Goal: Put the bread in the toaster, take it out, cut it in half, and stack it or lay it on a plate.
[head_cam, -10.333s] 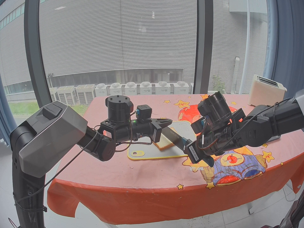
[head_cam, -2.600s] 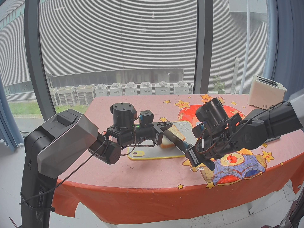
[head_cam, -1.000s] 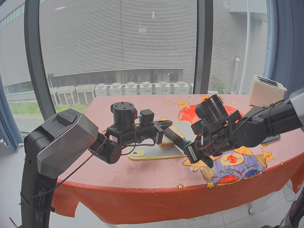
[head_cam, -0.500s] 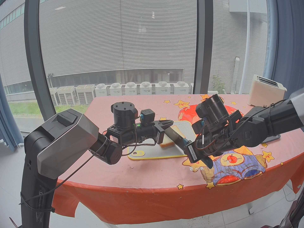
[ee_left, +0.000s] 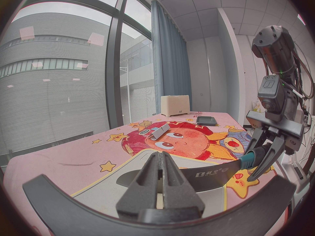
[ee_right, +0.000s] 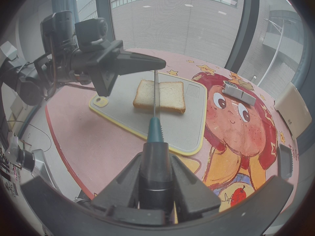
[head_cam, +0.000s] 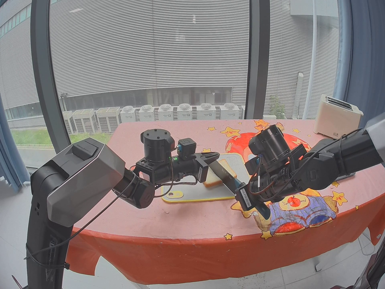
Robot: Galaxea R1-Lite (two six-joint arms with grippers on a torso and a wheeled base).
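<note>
Brown-crusted bread point(ee_right: 159, 96) lies flat on the grey cutting board point(ee_right: 178, 131), on the pink table. The right claw point(ee_right: 156, 161) is squeezed tight round the dark handle of a knife point(ee_right: 154, 128). The thin blade runs across the middle of the slice. The left claw point(ee_left: 161, 161) hangs close above the bread with its two fingers pressed together, and it holds nothing. The pale toaster point(head_cam: 337, 116) stands well away, at the table's far right corner.

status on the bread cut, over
Right end effector shut on knife. Left end effector shut, over bread, close beside blade. Blade across bread's middle on cutting board; cut-through unclear.
</note>
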